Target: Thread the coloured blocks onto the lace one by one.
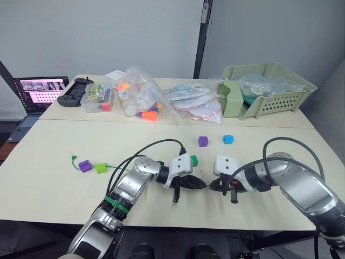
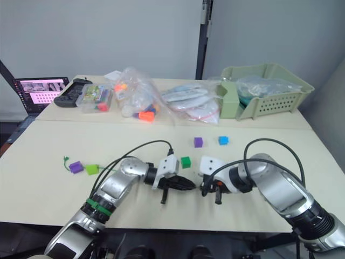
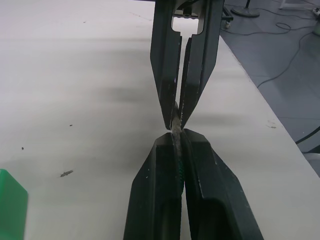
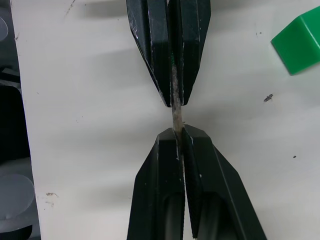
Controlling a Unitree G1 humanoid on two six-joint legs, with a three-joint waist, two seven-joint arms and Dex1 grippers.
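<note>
My two grippers meet tip to tip near the table's front middle. The left gripper (image 1: 197, 184) is shut on the lace, whose green thread shows between its fingers (image 3: 155, 190). The right gripper (image 4: 177, 131) is shut on the lace's pale stiff tip (image 4: 175, 116), which bridges the small gap between the two. The lace (image 1: 114, 167) trails left across the table to its knotted end (image 1: 73, 158). A purple block (image 1: 84, 166) and a lime green block (image 1: 101, 168) sit on it there. A dark green block (image 1: 193, 160) lies just behind the left gripper. Farther back lie a purple block (image 1: 202, 141) and a blue block (image 1: 228, 139).
Along the back stand a laptop (image 1: 36, 93), a black controller (image 1: 74, 90), a clear box (image 1: 99, 98), plastic bags with orange pieces (image 1: 141, 101) and a pale green basket (image 1: 269, 89). The table's front edge (image 1: 205, 222) runs just below both grippers.
</note>
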